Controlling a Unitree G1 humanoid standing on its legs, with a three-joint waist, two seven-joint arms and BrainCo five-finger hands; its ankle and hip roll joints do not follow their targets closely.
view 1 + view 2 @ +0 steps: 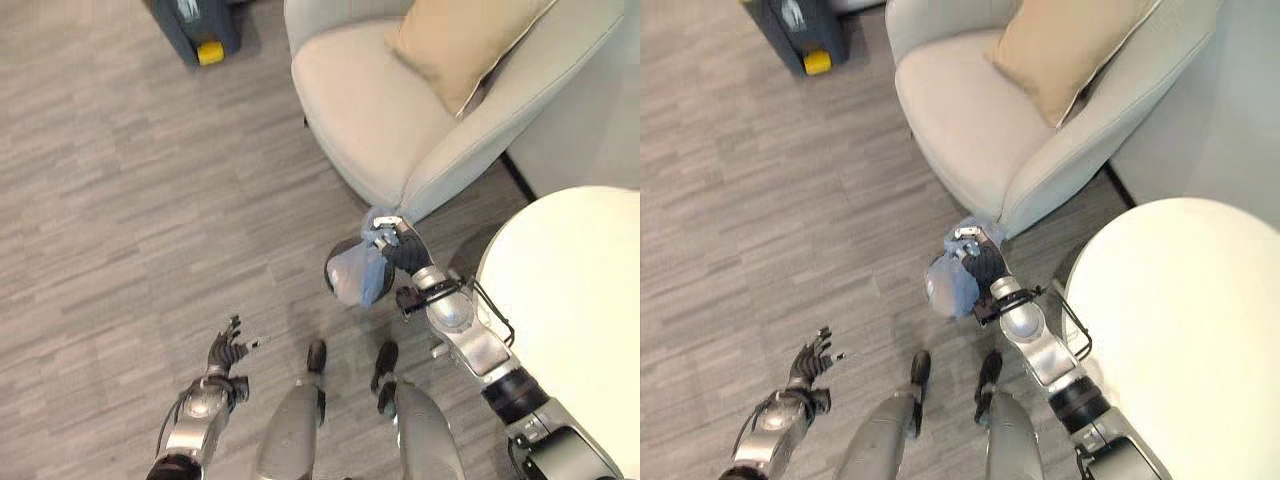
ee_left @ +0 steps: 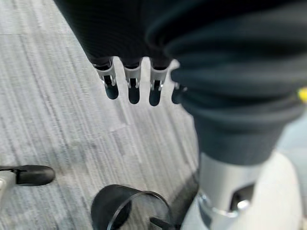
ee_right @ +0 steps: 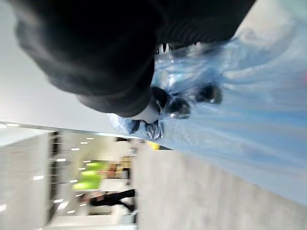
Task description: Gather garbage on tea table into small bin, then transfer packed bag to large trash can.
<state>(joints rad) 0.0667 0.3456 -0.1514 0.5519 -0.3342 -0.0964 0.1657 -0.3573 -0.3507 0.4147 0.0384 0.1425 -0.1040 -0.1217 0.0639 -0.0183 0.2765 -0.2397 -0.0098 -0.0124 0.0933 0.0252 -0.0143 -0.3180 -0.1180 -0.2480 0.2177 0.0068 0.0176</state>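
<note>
Cream armchair (image 1: 400, 110) is sitting there with a tan cushion (image 1: 455, 40) leaning in it (dark box thing (image 1: 195, 28) chilling across the floor).

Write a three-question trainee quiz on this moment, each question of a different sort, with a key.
1. True or false: the right hand is shut on the blue plastic bag.
2. Which best describes the left hand? A holding a cup; B open and holding nothing; C resting on the armchair.
3. Fill in: a tan ___ lies on the cream armchair.

Key: 1 true; 2 B; 3 cushion.
</note>
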